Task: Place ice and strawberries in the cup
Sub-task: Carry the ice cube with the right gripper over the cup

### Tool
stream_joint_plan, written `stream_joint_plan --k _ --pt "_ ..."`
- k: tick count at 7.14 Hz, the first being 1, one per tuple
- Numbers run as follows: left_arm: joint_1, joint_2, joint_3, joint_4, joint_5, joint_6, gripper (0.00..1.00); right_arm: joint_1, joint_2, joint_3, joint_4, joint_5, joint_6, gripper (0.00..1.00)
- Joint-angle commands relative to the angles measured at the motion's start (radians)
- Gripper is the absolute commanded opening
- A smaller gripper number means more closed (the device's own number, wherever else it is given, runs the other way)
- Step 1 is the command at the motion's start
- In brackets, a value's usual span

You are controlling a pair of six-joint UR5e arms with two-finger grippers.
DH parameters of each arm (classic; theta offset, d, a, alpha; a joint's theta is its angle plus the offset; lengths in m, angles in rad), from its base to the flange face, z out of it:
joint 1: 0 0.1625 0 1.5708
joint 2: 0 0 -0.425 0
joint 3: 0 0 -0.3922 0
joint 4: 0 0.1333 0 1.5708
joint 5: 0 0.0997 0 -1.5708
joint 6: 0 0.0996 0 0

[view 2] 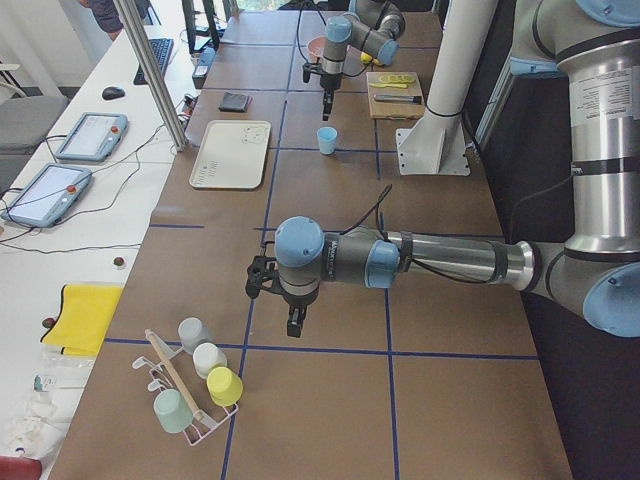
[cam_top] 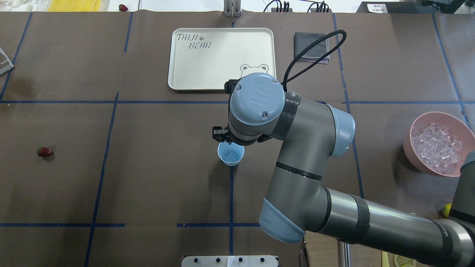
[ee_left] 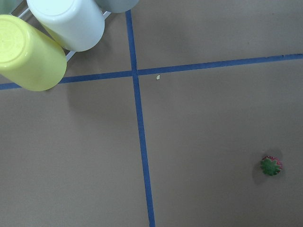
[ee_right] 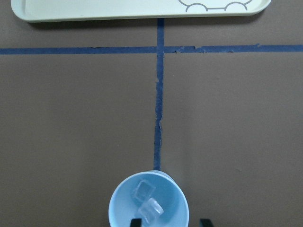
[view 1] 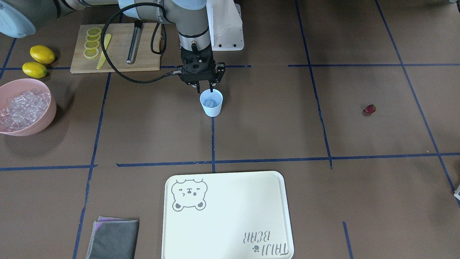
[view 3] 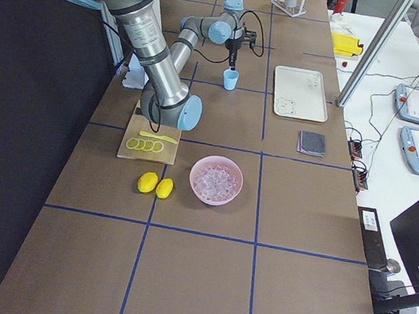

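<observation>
The light-blue cup stands near the table's middle, with two ice cubes inside. My right gripper hangs open directly above the cup's rim, and both fingertips show at the bottom edge of the right wrist view. More ice fills the pink bowl. The strawberry lies alone on the table far from the cup, and it also shows in the left wrist view. My left gripper hovers over the table near the strawberry's end. I cannot tell whether it is open or shut.
A cutting board holds lemon slices, a yellow knife and a dark rod. Two lemons lie beside it. A cream tray and a grey cloth lie at the far edge. A rack of upturned cups stands near my left gripper.
</observation>
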Motion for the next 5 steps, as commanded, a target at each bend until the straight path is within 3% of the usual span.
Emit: stream_joint_plan --k 1,4,5 --pt "0.000 0.000 0.001 0.000 -0.010 0.000 1.00 0.000 0.001 0.001 0.001 -0.002 0.001 0.95" --pt "0.001 0.000 0.003 0.000 -0.010 0.002 1.00 0.044 -0.046 0.035 -0.001 0.013 -0.083 0.99" --pt "0.000 0.000 0.005 0.000 -0.010 0.002 1.00 0.071 -0.136 0.117 0.002 0.015 -0.185 0.99"
